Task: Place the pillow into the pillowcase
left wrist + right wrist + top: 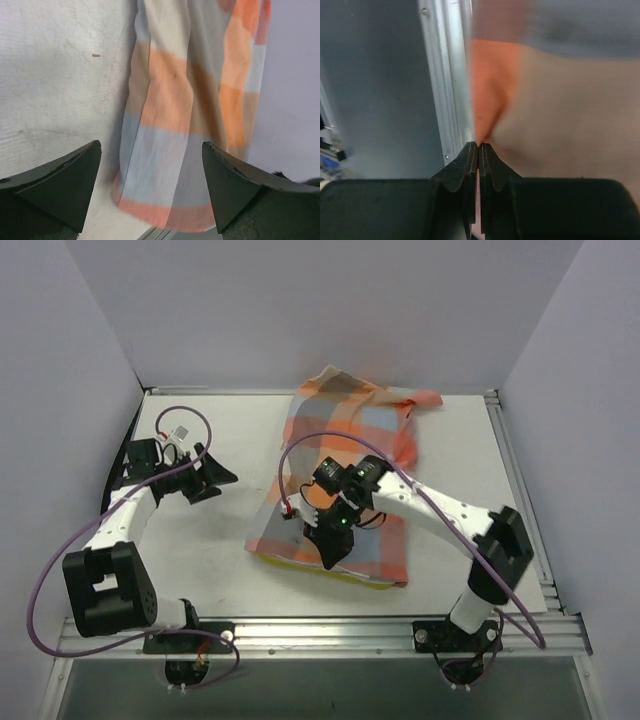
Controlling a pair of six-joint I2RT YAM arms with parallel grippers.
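pillowcase hem pinched at the near end; pillow judged almost fully inside.
the pillowcase [350, 440] lies in the middle of the table [210, 550], and only a yellow strip of the pillow [330, 578] is seen at its near edge. the right gripper [478, 146] is closed on an orange fold of cloth there. the left gripper [222, 480] is held wide open and empty, well apart to the left. next, the pinched hem likely needs to be drawn over the exposed strip.
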